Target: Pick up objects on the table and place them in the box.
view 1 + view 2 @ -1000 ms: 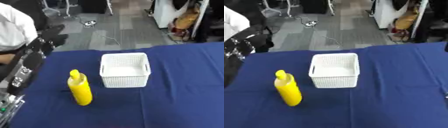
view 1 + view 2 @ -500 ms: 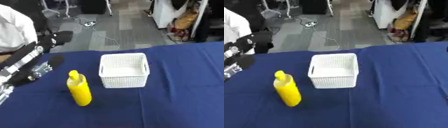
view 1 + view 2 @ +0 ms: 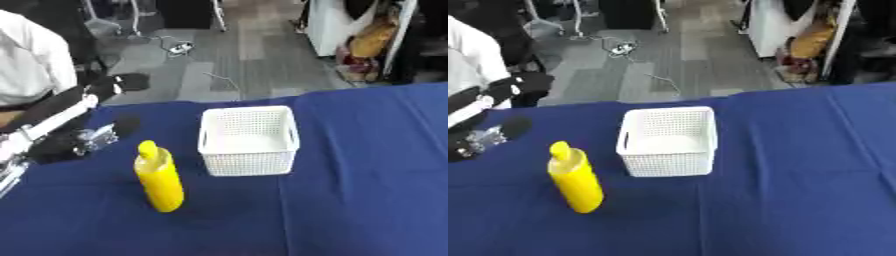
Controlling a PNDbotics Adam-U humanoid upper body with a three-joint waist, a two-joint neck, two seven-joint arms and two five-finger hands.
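A yellow squeeze bottle stands upright on the blue tablecloth, left of centre. Just to its right sits a white perforated box with nothing visible inside. My left hand comes in from the left edge, a little left of and above the bottle's cap and apart from it. Its fingers are spread and hold nothing; one dark fingertip points toward the box. The right hand shows in neither view.
The table's far edge runs just behind the box, with grey floor, cables and chair legs beyond. Open blue cloth lies right of the box and in front of the bottle.
My left arm has swung in from the left edge and reached rightward toward the bottle. The bottle and box have stayed where they were.
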